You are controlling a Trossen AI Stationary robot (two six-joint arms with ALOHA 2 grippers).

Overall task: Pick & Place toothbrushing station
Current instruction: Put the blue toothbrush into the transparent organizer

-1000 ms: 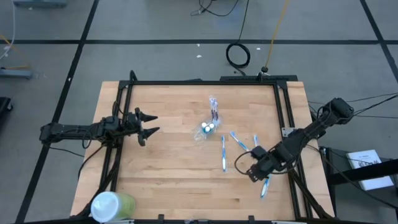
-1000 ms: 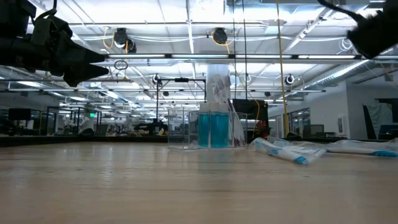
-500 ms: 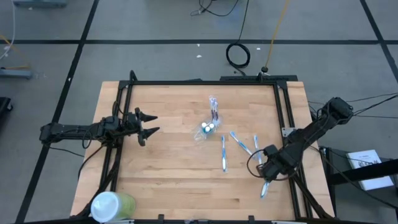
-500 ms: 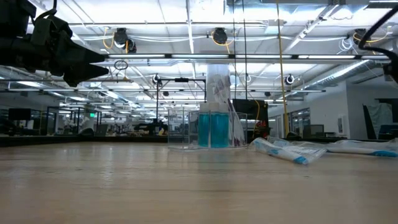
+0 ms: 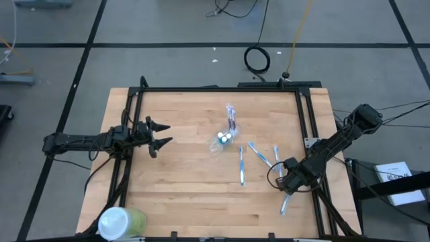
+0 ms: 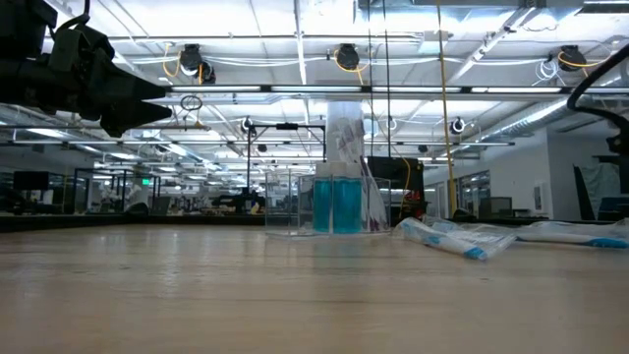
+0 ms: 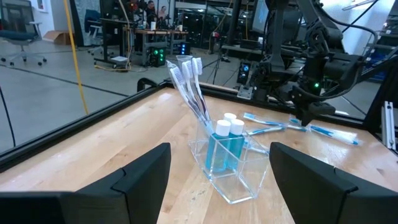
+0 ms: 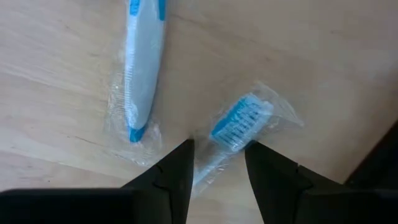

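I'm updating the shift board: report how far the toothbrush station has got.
Done: the clear cup already holds tubes and some toothbrushes. In hand: the right gripper is down over a wrapped toothbrush near the table's right edge, fingers either side, not yet closed on it. Left: four toothbrushes lie on the table, including one at. The left gripper waits open.

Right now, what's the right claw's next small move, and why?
Probably close and lift. The right claw is down at the table with its fingers open, straddling a wrapped toothbrush near the table's right edge. The clear cup already holds brushes, so this one likely goes there.
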